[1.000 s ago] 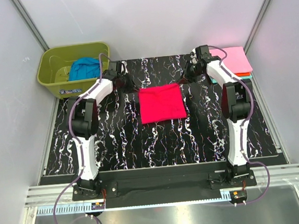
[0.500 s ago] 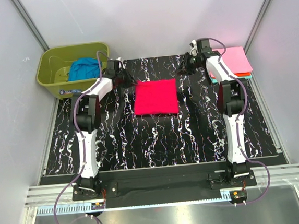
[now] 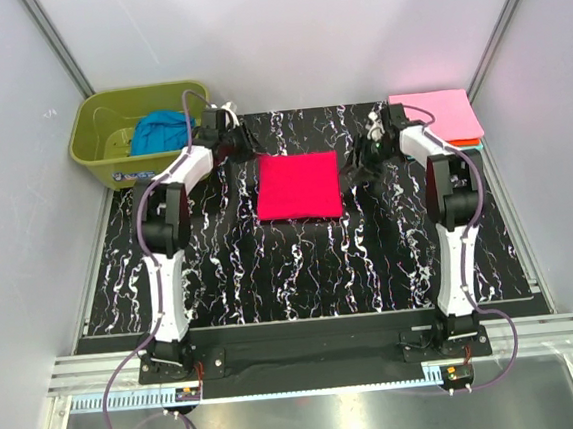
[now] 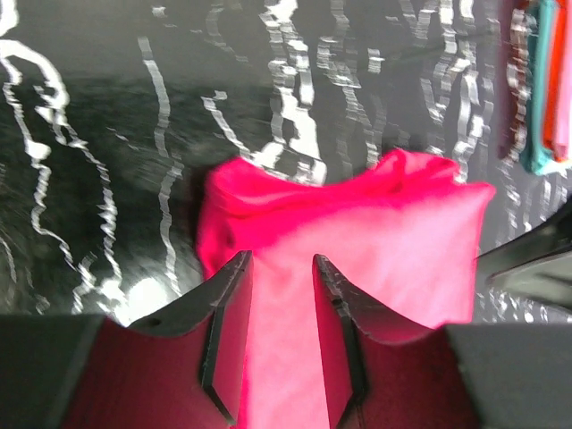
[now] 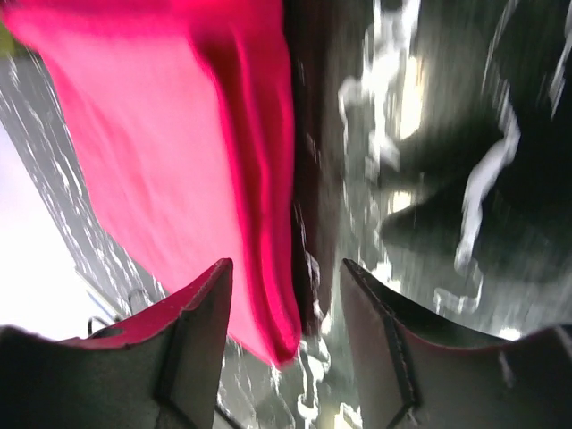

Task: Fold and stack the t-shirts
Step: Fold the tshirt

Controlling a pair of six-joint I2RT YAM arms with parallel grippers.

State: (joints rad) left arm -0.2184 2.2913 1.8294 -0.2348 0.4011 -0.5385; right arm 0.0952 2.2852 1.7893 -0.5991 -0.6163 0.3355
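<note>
A crimson-red t-shirt (image 3: 299,185) lies folded into a flat square at the back middle of the table. My left gripper (image 3: 244,145) hovers at its far left corner, open, with the red cloth (image 4: 357,241) below the gap and nothing pinched. At the shirt's right edge (image 5: 161,134) my right gripper (image 3: 367,159) is also open, over the folded edge. A light pink t-shirt (image 3: 441,116) tops a folded stack at the back right, and orange and teal edges (image 4: 543,89) show under it. A blue t-shirt (image 3: 159,131) lies bunched in the tub.
The olive-green tub (image 3: 97,116) stands on the table's back left corner. The black marbled table top (image 3: 301,263) spreads in front of the red shirt. Grey walls close in at the back and on both sides.
Both grippers have opened and let go of the red t-shirt, which shifted slightly left and back and now lies flat. The right gripper has drawn back toward the shirt's right edge.
</note>
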